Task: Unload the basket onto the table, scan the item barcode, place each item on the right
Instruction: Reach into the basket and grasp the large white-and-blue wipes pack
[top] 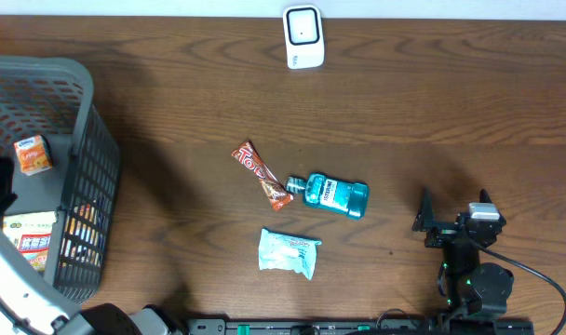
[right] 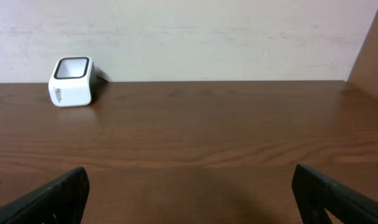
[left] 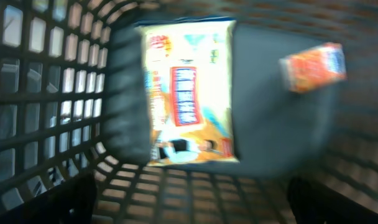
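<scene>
Inside the basket (top: pixel 95 177) at the left edge of the table (top: pixel 171 93): left pincer (left: pixel 190 198), fingers spread wide, holding nothing, hanging above the basket floor.

Directly beneath it: one flat yellow packet (left: pixel 189 93), printed face up, with a red label panel down the middle and blue and orange print around it. The view is blurred and no barcode is legible on the face shown.

Farther back in the basket, apart from the packet: one small orange carton (left: pixel 313 65), lying tilted.

Near right of the table: right pincer (right: pixel 190 195), also spread wide and empty, facing the far wall.

Far edge, centre: one white scanner (top: pixel 303 37), dark window on its face, well apart from the basket.

Middle of the table, loose:
- one red candy bar (top: pixel 262 175)
- one teal bottle (top: pixel 334 194), its cap just beside the bar's near end
- one white and blue pouch (top: pixel 289 252), nearer than both

Step in hand, by judgement: picking an item from the basket, with the yellow packet the likely choice. Nothing is gripped yet.

Next move calls for lowering onto the packet, closing across one edge and lifting it clear of the basket wall. The packet then goes to the scanner with its barcode side turned to the window. The code may sit on the hidden underside.
</scene>
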Robot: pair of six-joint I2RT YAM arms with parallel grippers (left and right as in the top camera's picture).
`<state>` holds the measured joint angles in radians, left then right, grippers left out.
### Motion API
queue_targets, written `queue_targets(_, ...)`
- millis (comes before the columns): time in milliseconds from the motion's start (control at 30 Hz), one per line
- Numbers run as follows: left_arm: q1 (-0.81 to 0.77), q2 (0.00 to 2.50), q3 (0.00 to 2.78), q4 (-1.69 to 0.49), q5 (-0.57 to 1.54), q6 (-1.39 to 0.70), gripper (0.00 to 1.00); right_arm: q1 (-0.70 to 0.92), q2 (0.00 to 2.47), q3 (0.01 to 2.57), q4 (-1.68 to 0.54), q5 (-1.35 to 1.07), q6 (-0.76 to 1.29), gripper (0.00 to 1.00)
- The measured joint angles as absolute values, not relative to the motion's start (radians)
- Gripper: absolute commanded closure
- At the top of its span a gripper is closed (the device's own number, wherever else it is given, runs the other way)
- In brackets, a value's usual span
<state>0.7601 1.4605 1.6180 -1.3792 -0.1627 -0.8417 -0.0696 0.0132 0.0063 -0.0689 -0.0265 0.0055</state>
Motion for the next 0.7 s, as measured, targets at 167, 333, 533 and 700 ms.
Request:
queue_targets(167, 0.854, 1.462, 1.408, -1.255, -0.091, -0.837, 0.02, -0.07, 0.013, 0.006, -0.069, -0.027, 0.006, 0.01)
queue_targets(333, 0.896, 1.464, 1.243, -1.136, -0.052, -0.826, 0.02, -0.07, 0.013, 0.006, -0.069, -0.027, 0.006, 0.01)
queue_targets(533, 0.9, 1.464, 1.093, -0.955, -0.039, -0.81, 0.02, -0.07, 0.013, 0.006, -0.069, -0.027, 0.006, 0.01)
queue_targets(700, 0.9, 1.464, 0.966, -0.771, -0.032, -0.783, 0.02, -0.07, 0.013, 0.006, -0.069, -0.027, 0.006, 0.01)
